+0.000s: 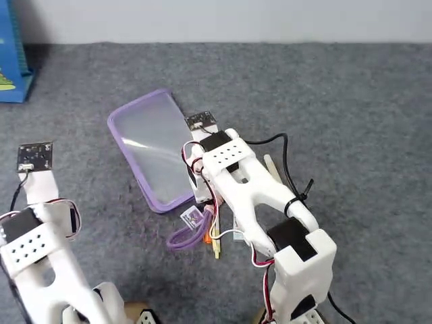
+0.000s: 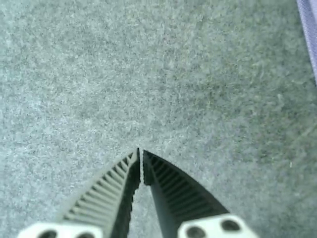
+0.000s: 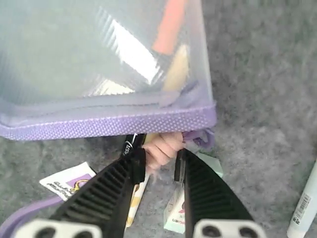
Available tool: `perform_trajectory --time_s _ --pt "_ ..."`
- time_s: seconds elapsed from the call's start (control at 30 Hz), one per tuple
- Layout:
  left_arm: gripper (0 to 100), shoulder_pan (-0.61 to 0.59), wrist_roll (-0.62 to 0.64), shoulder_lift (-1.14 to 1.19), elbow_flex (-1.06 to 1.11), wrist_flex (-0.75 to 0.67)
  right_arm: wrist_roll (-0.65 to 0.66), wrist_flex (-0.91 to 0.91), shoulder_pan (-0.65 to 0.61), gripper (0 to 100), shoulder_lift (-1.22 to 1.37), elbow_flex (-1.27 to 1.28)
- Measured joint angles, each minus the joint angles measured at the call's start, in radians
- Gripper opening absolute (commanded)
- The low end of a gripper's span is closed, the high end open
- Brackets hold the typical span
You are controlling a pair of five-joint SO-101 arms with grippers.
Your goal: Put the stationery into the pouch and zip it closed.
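The clear pouch [image 1: 150, 145] with purple edging lies flat on the grey carpet. Through its wall I see an orange pen [image 3: 171, 25] and a cream stick [image 3: 176, 69] inside. My right gripper [image 3: 157, 161] is at the pouch's purple near edge [image 3: 109, 125], shut on a small pink piece [image 3: 159, 150] just outside that edge. A yellow pencil [image 3: 135, 201] lies under the fingers. The right arm [image 1: 233, 169] stands over the pouch's near right corner. My left gripper [image 2: 142, 166] is shut and empty over bare carpet, left of the pouch.
A purple strap loop [image 1: 183, 237], a printed tag [image 1: 191, 216] and orange and yellow pencil ends [image 1: 213, 237] lie near the pouch's front corner. A white pen [image 1: 273, 169] rests right of the right arm. A blue box [image 1: 12, 64] stands at the far left.
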Motion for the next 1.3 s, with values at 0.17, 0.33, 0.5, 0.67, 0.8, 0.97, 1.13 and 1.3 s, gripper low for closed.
perform_trajectory --time_s 0.17,0.33,0.5,0.67,0.8,0.97,1.13,1.3 --pt "2 0.000 0.000 0.000 0.014 -0.012 -0.009 0.002 -0.002 13.5 -0.002 0.011" --pt "2 0.000 0.000 0.000 0.014 -0.012 -0.086 0.035 -0.046 22.5 -0.002 0.014" --pt "2 0.000 0.000 0.000 0.014 -0.012 -0.109 0.031 -0.081 18.5 0.002 0.020" --pt "2 0.000 0.000 0.000 0.014 -0.012 -0.109 0.014 -0.089 17.9 0.003 0.021" --pt "2 0.000 0.000 0.000 0.014 -0.012 -0.112 0.014 -0.120 6.8 0.003 0.028" --pt "2 0.000 0.000 0.000 0.014 -0.012 -0.095 0.043 -0.126 1.0 0.003 0.028" --pt "2 0.000 0.000 0.000 0.014 -0.012 -0.046 0.112 -0.109 0.9 -0.054 0.028" --pt "2 0.000 0.000 0.000 0.014 -0.012 0.071 0.150 -0.034 0.8 -0.233 0.028"
